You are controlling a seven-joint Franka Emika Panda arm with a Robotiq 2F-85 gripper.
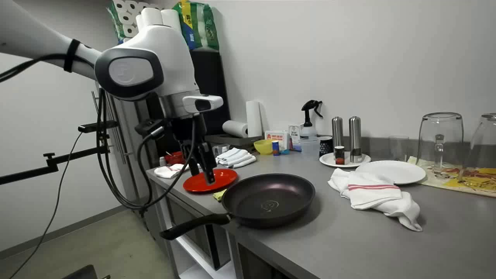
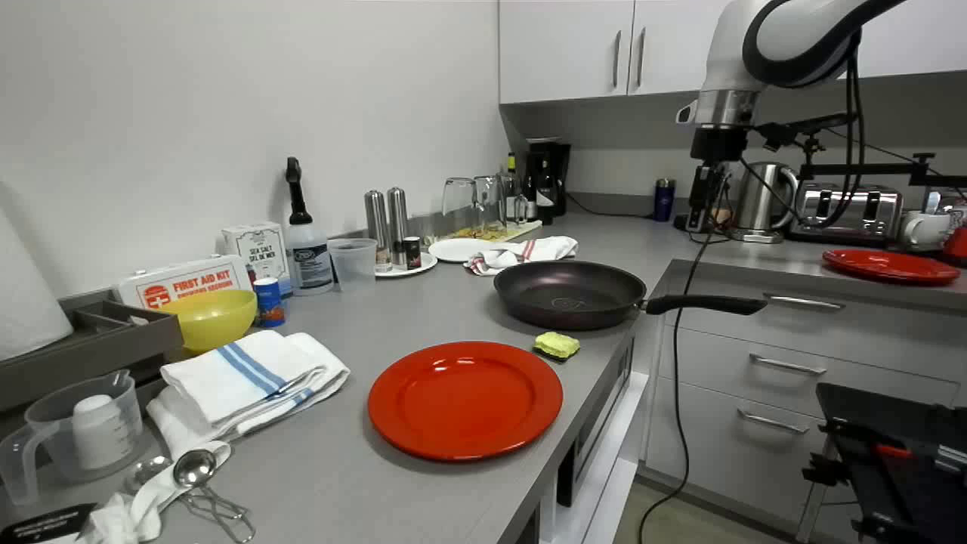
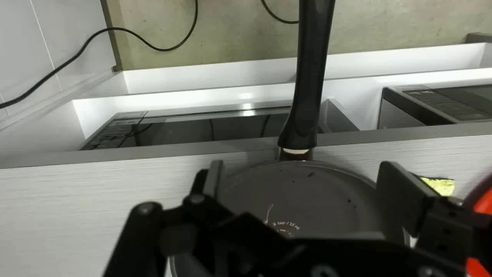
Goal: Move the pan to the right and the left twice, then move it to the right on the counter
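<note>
The pan point(image 1: 268, 199) is black, round and shallow, and rests on the grey counter point(image 1: 329, 248). Its long black handle point(image 2: 710, 304) juts out past the counter's front edge in both exterior views. Above the handle hangs my gripper point(image 1: 202, 175), apart from it, with a visible gap below the fingertips. In the wrist view the jaws stand wide apart with nothing held, and the pan point(image 3: 319, 192) shows beyond them, its handle point(image 3: 312, 77) running away toward the floor. The gripper's own body hides part of the pan there.
Close to the pan lie a yellow sponge point(image 2: 557, 345) and a red plate point(image 2: 464, 400). Across from them are a red-striped towel point(image 1: 372, 193) and a white plate point(image 1: 391, 172). Metal grinders point(image 1: 354, 137) stand by the wall. A dark cable point(image 2: 676, 400) hangs past the handle.
</note>
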